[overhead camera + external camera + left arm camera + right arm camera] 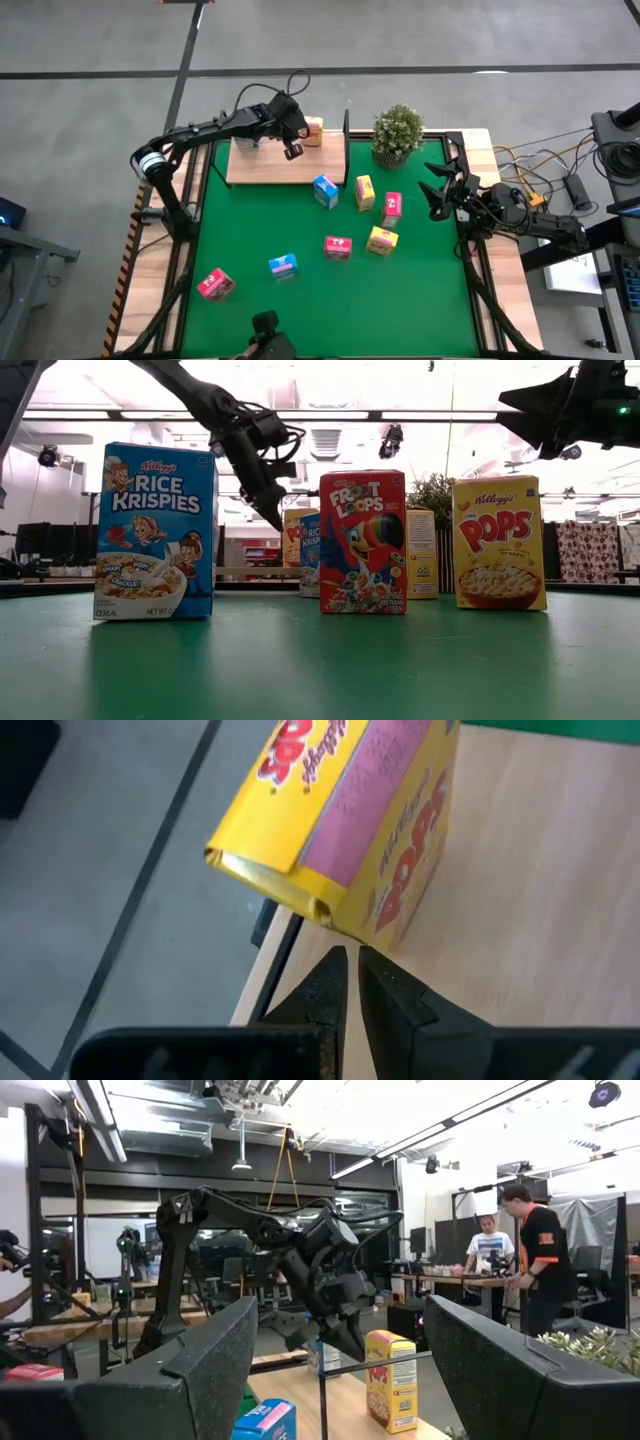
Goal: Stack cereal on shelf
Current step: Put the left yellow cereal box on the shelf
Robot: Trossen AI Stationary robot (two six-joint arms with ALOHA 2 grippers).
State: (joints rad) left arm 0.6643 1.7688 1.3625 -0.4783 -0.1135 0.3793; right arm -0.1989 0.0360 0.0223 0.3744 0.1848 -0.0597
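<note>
My left gripper (293,150), fingers shut and empty, hovers over the light wooden shelf (285,160) beside a yellow cereal box (345,820), apparently just placed near its far edge. Next: push that box. My right gripper (435,195) waits open.

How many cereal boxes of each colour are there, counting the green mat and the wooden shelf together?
Blue boxes: 3
Pink-red boxes: 3
Yellow boxes: 3
Total: 9

The left arm (215,128) hides part of the shelf (270,165), perhaps a blue box too.
</note>
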